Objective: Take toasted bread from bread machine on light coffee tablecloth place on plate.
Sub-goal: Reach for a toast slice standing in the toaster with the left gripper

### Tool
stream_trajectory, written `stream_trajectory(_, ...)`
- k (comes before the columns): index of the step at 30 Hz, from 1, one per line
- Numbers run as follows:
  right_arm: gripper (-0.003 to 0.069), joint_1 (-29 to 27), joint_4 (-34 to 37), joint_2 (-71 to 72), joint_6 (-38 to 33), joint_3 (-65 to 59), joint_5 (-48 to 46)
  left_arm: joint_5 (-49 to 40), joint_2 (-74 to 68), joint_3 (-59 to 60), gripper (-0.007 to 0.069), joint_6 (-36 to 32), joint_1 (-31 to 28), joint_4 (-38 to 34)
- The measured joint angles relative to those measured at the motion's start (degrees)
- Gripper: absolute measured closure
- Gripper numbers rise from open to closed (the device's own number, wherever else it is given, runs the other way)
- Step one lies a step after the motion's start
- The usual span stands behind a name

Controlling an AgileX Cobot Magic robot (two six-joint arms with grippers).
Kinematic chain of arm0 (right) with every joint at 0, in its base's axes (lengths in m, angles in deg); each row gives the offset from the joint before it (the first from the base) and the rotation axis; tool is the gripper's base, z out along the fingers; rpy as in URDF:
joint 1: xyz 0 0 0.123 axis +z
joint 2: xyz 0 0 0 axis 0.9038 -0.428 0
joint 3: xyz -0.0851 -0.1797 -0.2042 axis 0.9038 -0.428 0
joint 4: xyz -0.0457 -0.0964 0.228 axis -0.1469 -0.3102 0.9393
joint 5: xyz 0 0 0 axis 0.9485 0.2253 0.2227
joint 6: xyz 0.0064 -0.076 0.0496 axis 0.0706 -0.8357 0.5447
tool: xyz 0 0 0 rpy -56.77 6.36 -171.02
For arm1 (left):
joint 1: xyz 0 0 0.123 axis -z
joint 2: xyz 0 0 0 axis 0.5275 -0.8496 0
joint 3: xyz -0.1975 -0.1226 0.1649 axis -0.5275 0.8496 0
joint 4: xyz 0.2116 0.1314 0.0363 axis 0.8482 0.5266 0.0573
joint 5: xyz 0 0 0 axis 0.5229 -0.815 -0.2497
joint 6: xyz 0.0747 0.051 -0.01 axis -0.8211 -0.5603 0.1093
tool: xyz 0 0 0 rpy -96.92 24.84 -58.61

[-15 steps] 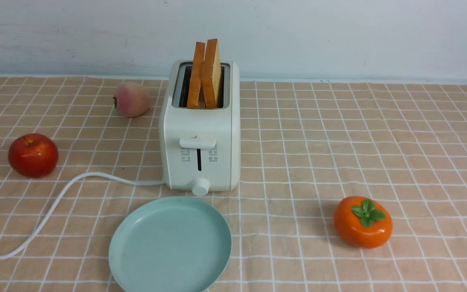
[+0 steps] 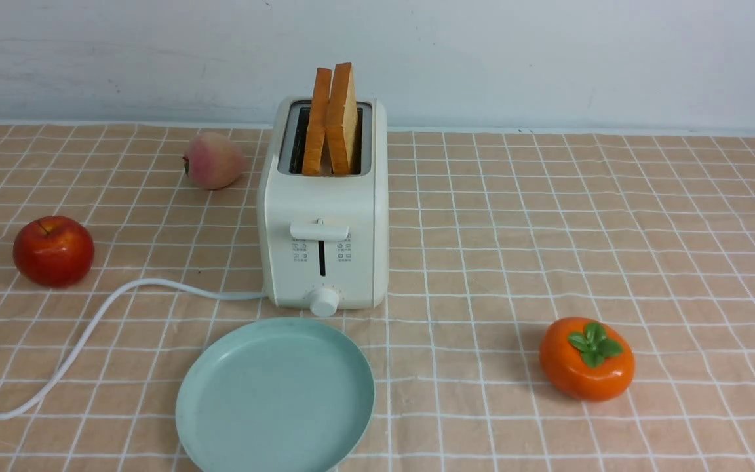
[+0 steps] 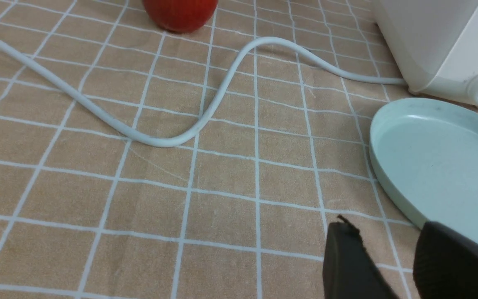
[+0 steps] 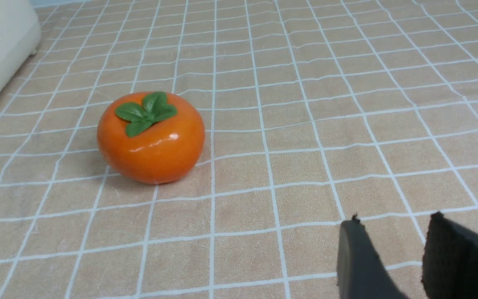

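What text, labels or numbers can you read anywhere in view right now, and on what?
Nothing can be read in any view.
Bread machine front: small grey icons with tiny captions either side of the lever slot, too small to read.
Knob: only fine marks around it, no readable numbers.
Left wrist view: a scrap of print on the bread machine's face, blurred and cut off.

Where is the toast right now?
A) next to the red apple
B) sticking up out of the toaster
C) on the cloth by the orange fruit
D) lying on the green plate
B: both slices of toasted bread poke up out of the top of the bread machine, and the plate holds nothing.
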Motion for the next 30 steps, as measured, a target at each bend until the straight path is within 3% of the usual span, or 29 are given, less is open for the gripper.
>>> stream_trajectory(8,0.0419,0.0,0.0,0.0,0.0,0.0,0.0,1.82,0.0,0.0,0.0386,-0.72,0.0,1.61)
stream_trajectory(12,0.0419,0.0,0.0,0.0,0.0,0.0,0.0,6.69,0.0,0.0,0.0386,0.42,0.0,-2.49)
stream_trajectory(15,0.0419,0.0,0.26,0.0,0.12,0.0,0.0,12.48,0.0,0.0,0.0386,3.74,0.0,-10.07)
stream_trajectory(18,0.0419,0.0,2.92,0.0,1.2,-0.13,1.3,15.24,0.0,0.0,0.0386,4.66,0.0,-13.67)
stream_trajectory(23,0.0419,0.0,15.12,0.0,9.03,-0.36,11.59,22.68,0.0,0.0,0.0386,5.69,0.0,-19.23)
stream_trajectory(30,0.0419,0.0,18.97,0.0,10.53,-0.36,19.63,23.15,0.0,0.0,0.0386,8.85,0.0,-23.46)
